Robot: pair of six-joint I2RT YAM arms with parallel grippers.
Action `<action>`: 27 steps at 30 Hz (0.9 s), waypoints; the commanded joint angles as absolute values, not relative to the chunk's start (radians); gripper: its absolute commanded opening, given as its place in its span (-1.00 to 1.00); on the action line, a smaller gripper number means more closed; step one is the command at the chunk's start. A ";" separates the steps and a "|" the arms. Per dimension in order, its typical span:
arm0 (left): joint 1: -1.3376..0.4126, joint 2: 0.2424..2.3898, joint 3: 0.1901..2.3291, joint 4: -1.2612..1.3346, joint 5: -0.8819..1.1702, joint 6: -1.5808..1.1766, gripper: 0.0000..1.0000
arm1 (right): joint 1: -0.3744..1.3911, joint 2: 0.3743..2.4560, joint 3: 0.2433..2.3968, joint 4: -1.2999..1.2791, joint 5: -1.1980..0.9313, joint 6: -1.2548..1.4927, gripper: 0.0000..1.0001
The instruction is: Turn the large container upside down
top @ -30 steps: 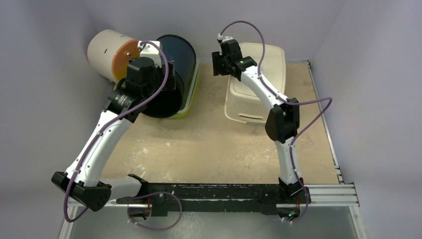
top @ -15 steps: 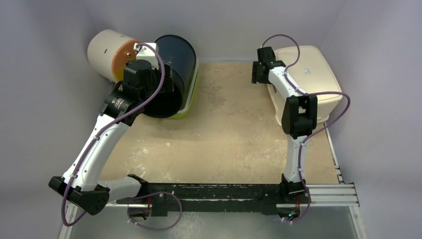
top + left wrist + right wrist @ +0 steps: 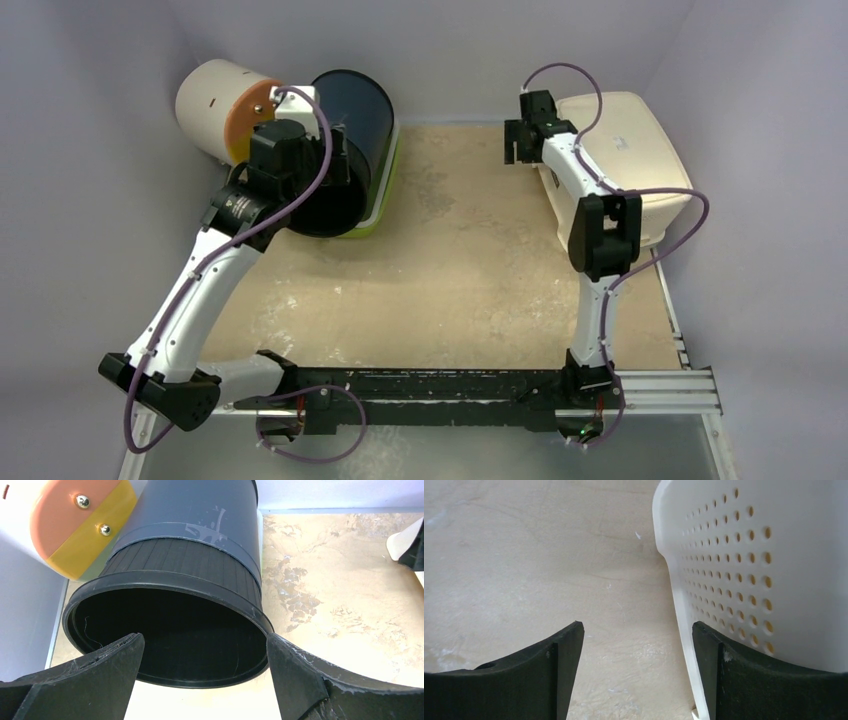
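The large container (image 3: 640,150) is a cream plastic basket with a perforated wall (image 3: 764,570). It lies bottom up at the back right of the table. My right gripper (image 3: 517,140) is at its left end, open, and only bare table shows between its fingers (image 3: 638,635). The basket's edge runs just beside the right fingertip (image 3: 714,650). My left gripper (image 3: 205,650) stands wide open in front of the mouth of a dark bin (image 3: 190,555), holding nothing.
The dark bin (image 3: 350,150) lies on its side on a green-and-white tray (image 3: 385,190) at the back left. A cream cylinder with an orange end (image 3: 215,105) is to the left of it. Walls close in the back and both sides.
The right arm swung the basket from the middle back to the right, where it now lies bottom up. Its jaws have opened off the basket. The left arm barely moved.
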State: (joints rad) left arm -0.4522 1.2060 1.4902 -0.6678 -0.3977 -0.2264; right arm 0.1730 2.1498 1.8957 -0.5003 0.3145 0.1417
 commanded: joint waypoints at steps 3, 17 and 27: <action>-0.447 1.218 1.520 -0.645 -0.432 -0.253 0.85 | 0.264 1.968 1.926 -0.443 0.216 0.062 0.63; -0.447 1.180 1.640 -0.719 -0.417 -0.365 0.82 | 0.321 1.904 1.905 -0.425 -0.141 0.219 0.50; -0.448 1.104 1.491 -0.642 -0.414 -0.704 0.43 | 0.321 1.875 1.895 -0.453 -0.125 0.230 0.50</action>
